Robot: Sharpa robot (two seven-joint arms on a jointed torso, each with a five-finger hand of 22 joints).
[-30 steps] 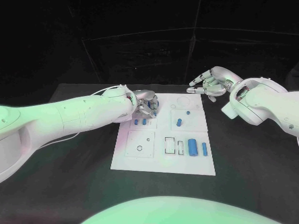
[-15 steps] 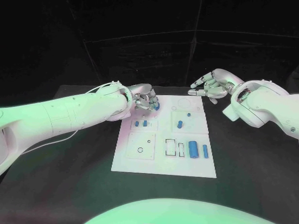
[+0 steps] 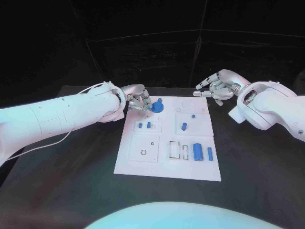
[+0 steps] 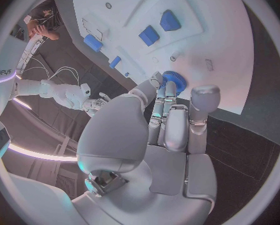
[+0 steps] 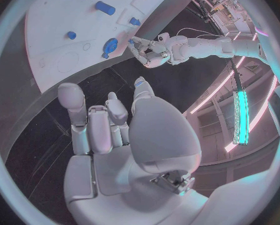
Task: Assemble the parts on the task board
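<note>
Black table fills the lower half of the head view, with the white board lying at its middle.

At upper left of the board, the left hand holds its fingertips beside a round blue gear, just above the board's top left corner. From the left wrist the gear sits just beyond the tips of the fingers, with the rest of the hand curled close behind it.

At upper right, the right hand hovers over the table just beyond the board's top right corner, fingers loosely spread and holding nothing. From its own wrist the hand shows fingers apart and bare.

On the board, 2 small blue pieces stand in the left panel below the gear. A blue peg lies in the right panel. Lower right, a wide blue block and a thin blue bar lie side by side, right of 2 outlined slots. Nothing lies between the left hand and the board.
</note>
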